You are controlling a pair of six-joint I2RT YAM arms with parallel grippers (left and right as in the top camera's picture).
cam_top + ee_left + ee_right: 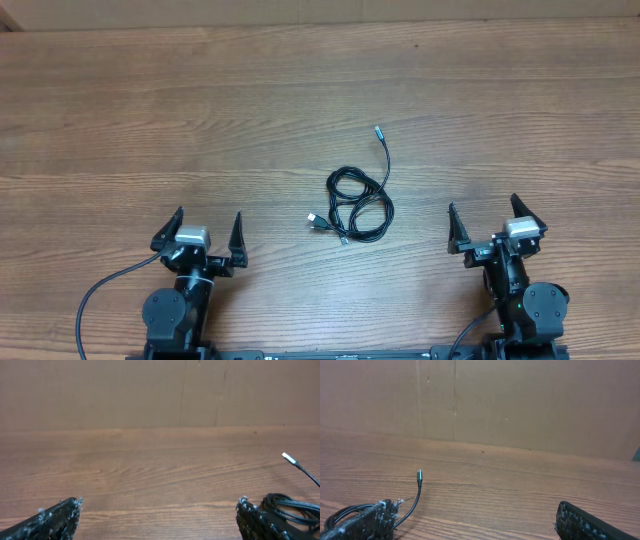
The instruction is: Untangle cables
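The cables (358, 203) lie coiled, one plug-tipped tail pointing away from the released left tool (209, 224) and right tool (483, 211).

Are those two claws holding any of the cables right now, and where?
Nothing is held. The left gripper and right gripper are both open and empty; the cables lie on the table between them.

Cables (300, 507) run off the right edge; fingers (259, 524) hide some.
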